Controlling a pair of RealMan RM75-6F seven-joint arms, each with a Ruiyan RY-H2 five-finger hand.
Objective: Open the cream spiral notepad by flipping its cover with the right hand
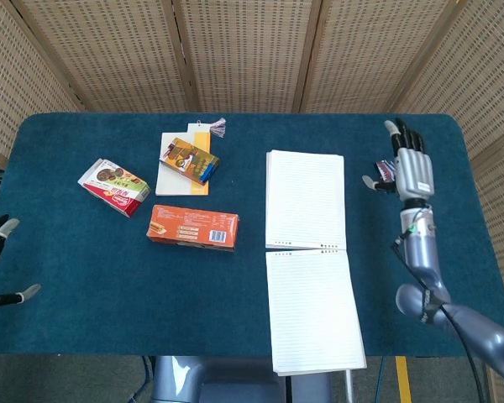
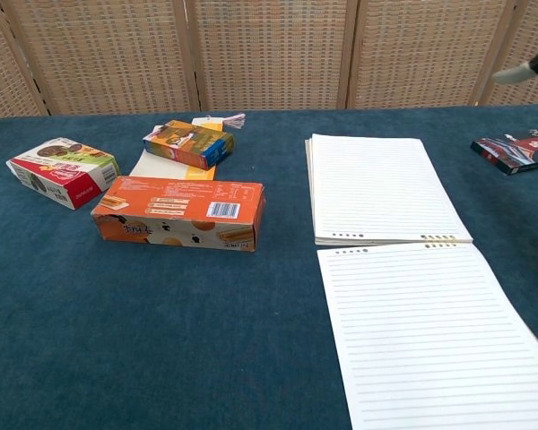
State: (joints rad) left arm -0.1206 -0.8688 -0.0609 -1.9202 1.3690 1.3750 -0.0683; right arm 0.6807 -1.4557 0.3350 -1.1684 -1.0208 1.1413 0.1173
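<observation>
Cream notepad (image 1: 307,252) lies flat and open on the table, so the right hand (image 1: 407,172) hovers beside it, fingers spread, holding nothing.

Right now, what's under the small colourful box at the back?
The box lies on a cream booklet with a tassel. The part of the booklet's cover beneath the box is hidden.

notepad (image 1: 307,256) right of three boxes (image 1: 192,227), right hand (image 1: 407,168) beyond

Lab-like test setup: blue-clothed table (image 1: 109,269), wicker screens (image 1: 235,50) behind.
</observation>
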